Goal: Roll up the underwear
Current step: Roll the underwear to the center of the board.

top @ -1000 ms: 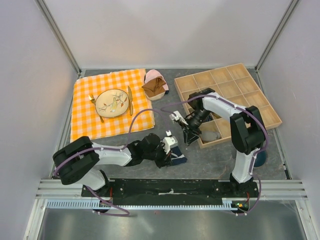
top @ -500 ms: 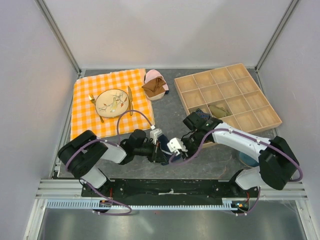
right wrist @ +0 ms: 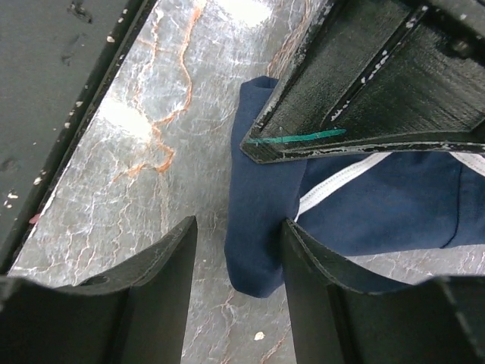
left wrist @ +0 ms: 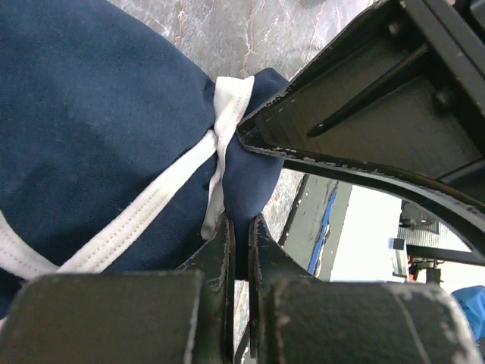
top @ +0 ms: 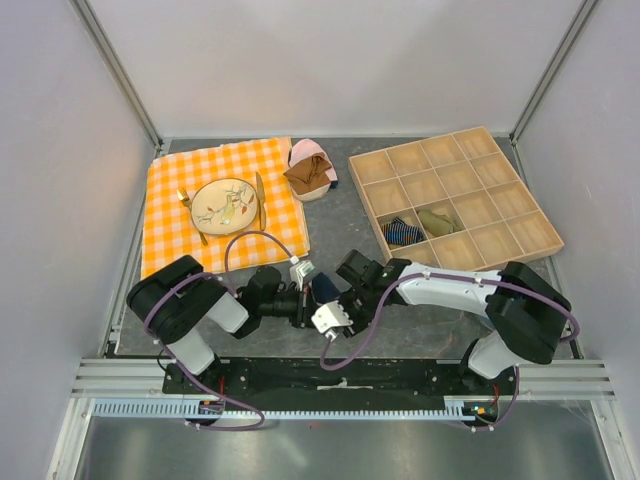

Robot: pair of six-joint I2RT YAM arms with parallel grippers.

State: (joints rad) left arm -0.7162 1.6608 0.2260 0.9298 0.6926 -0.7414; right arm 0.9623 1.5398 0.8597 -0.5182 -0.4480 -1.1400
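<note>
The navy underwear with white trim lies on the grey table near the front middle, and part of it shows in the top view. My left gripper is shut on a fold at its edge; in the top view it reaches in from the left. My right gripper is open, low over the table, with a rounded corner of the underwear between its fingers. In the top view it sits right beside the left gripper.
An orange checked cloth holds a plate, fork and knife at the back left. Brown and pink garments lie behind the middle. A wooden compartment tray at the right holds a striped rolled cloth and an olive one.
My right arm has swung from the wooden tray down and left to the underwear. My left gripper has shifted the underwear slightly left and back. The striped roll now shows in the tray.
</note>
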